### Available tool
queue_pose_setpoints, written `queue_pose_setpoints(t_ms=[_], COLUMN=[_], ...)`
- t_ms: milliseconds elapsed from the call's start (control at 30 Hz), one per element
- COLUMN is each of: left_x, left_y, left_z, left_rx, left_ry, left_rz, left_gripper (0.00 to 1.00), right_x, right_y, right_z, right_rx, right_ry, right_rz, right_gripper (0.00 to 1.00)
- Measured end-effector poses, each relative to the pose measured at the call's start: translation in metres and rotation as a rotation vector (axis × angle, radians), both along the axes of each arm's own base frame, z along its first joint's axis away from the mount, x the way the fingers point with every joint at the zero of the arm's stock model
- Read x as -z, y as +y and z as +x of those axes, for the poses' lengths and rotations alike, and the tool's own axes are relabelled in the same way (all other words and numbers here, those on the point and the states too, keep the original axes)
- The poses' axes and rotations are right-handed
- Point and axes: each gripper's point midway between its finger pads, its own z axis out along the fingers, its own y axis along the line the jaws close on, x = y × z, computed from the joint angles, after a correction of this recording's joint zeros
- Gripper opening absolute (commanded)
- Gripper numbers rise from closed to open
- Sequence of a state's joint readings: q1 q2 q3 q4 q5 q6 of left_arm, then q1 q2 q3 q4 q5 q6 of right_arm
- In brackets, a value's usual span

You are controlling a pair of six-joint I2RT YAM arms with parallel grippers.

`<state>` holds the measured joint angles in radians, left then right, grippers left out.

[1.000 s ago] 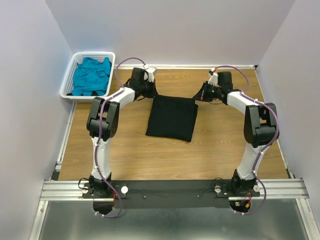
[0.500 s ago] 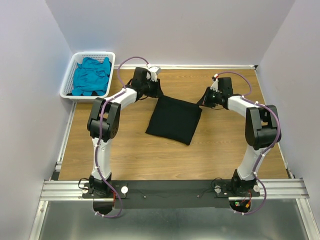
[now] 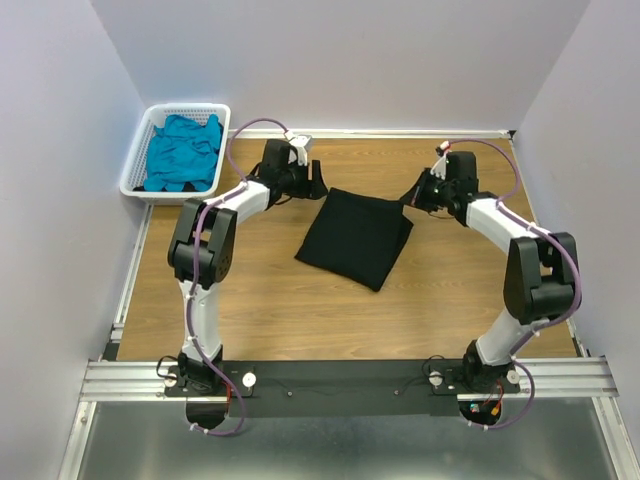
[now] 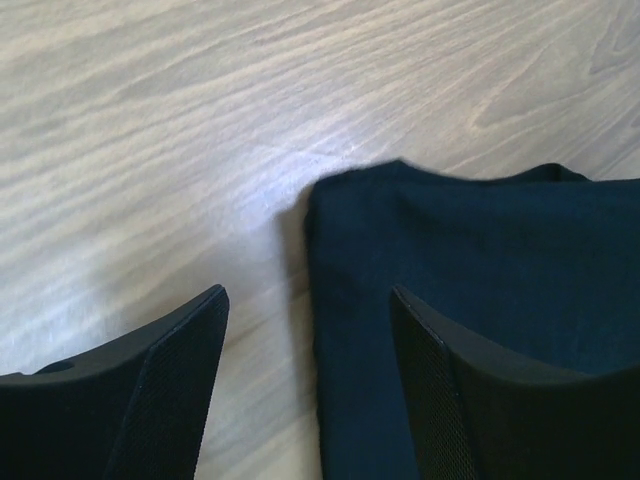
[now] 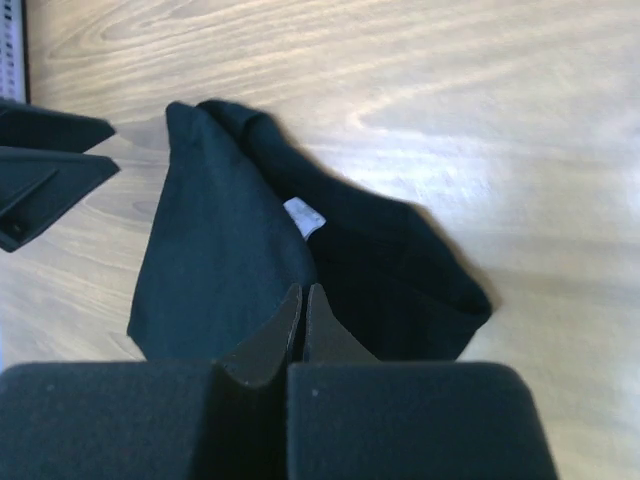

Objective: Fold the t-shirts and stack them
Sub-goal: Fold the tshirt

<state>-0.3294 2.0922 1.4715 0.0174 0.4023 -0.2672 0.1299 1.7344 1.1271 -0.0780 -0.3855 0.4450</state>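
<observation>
Wood-grain table (image 3: 250, 300), walled in pale lilac, is seen from above, with two arms reaching to its far half. A folded black t-shirt (image 3: 358, 238) is laid near the middle, skewed into a diamond. Within the last second its far left corner has been let go. The left gripper (image 4: 305, 300) is now spread wide and holds nothing, with one finger over bare wood and the other over the cloth. The shirt has also been turned and drawn a little to the right.

The right gripper (image 5: 303, 300) is pressed fully closed at the far right corner. Cloth appears to be pinched there, though the contact is hidden by the fingers. The fold is judged finished, with positioning under way.

A teal t-shirt (image 3: 183, 150) is heaped unfolded in a white basket (image 3: 135, 182) at the far left. A white neck label (image 5: 303, 217) is exposed on the black shirt; any print cannot be made out.
</observation>
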Motion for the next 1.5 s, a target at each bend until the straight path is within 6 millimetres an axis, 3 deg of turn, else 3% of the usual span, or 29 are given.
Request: queue_pose_setpoints(t_ms=[100,300,367,400,433,467,533,667,767,833,933,1067,1167,1333,1433,1500], left_x=[-0.005,-0.028,-0.034,-0.034,-0.035,-0.035,-0.033,-0.019,-0.008,-0.004,-0.003,0.007,0.019,0.039,0.047,0.048], left_y=[0.005,0.015,0.014,0.013,0.01,0.008,0.004,-0.003,-0.009,-0.013,-0.018,-0.021,-0.02,-0.017,-0.016,-0.017], left_z=[-0.005,-0.021,-0.029,-0.034,-0.042,-0.049,-0.062,-0.089,-0.102,-0.108,-0.111,-0.114,-0.116,-0.122,-0.128,-0.129], left_rx=[-0.033,-0.107,-0.114,-0.117,-0.116,-0.113,-0.104,-0.082,-0.067,-0.056,-0.046,-0.043,-0.054,-0.088,-0.116,-0.134], left_ry=[0.009,0.007,0.008,0.015,0.022,0.028,0.046,0.095,0.129,0.141,0.146,0.171,0.205,0.273,0.316,0.328], left_rz=[-0.006,-0.024,-0.031,-0.034,-0.037,-0.039,-0.038,-0.026,-0.016,-0.011,-0.011,-0.003,0.003,0.009,-0.004,-0.022], left_gripper=[0.73,0.69,0.68,0.67,0.66,0.65,0.61,0.54,0.49,0.48,0.47,0.46,0.44,0.42,0.41,0.39], right_x=[-0.001,0.056,0.075,0.083,0.086,0.087,0.082,0.054,0.017,-0.007,-0.025,-0.016,0.011,0.064,0.079,0.083], right_y=[-0.007,-0.025,-0.031,-0.036,-0.038,-0.042,-0.047,-0.048,-0.034,-0.01,0.051,0.125,0.153,0.151,0.141,0.126], right_z=[-0.008,-0.025,-0.031,-0.036,-0.038,-0.04,-0.041,-0.043,-0.047,-0.052,-0.075,-0.124,-0.154,-0.174,-0.176,-0.167], right_rx=[0.048,0.147,0.187,0.212,0.227,0.242,0.269,0.266,0.209,0.124,-0.072,-0.316,-0.413,-0.406,-0.393,-0.371], right_ry=[0.0,0.139,0.188,0.209,0.217,0.217,0.205,0.154,0.079,0.03,0.01,0.081,0.21,0.389,0.437,0.433], right_rz=[-0.01,-0.071,-0.096,-0.11,-0.115,-0.13,-0.144,-0.143,-0.069,0.023,0.189,0.358,0.444,0.468,0.451,0.431], right_gripper=[0.01,0.01,0.16,0.28,0.46,0.52,0.6,0.59,0.53,0.5,0.43,0.41,0.38,0.36,0.29,0.28])
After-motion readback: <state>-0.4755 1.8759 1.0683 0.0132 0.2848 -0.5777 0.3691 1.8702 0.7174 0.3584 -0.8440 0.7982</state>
